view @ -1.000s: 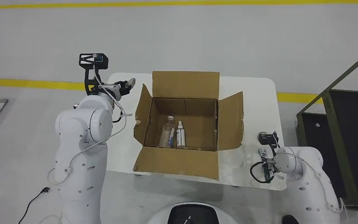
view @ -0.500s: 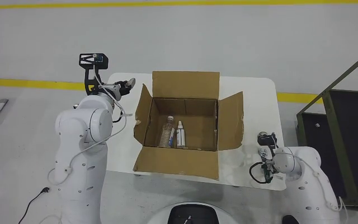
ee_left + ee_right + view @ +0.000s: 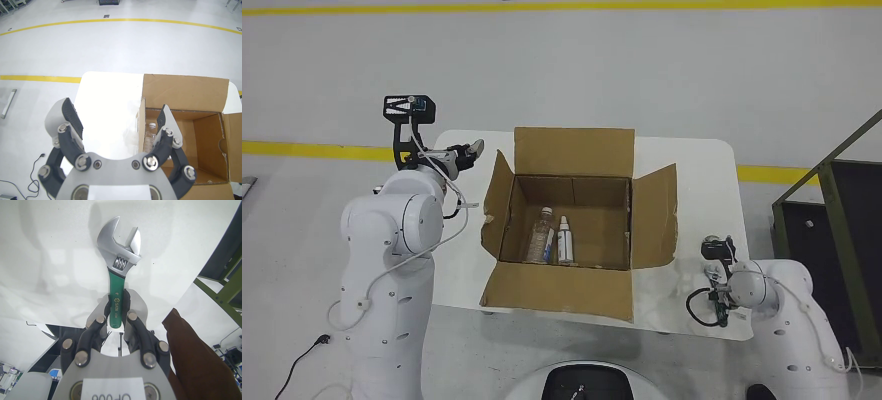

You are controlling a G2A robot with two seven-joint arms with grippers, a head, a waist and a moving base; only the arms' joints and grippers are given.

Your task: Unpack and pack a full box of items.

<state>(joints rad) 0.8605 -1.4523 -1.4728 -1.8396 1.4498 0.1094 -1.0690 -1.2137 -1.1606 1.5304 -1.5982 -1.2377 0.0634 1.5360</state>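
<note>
My right hand (image 3: 117,302), clamped on the wrench (image 3: 116,283), is barely moving; my left hand (image 3: 115,106) waits, fingers apart.

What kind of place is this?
Probably a factory or test hall: a smooth pale floor with yellow lines painted on it, and a green metal rack beside the white table.

The box (image 3: 572,152) is plain brown and the table (image 3: 697,180) is white. The wrench (image 3: 115,281) has a green handle and a shiny silver head.
</note>
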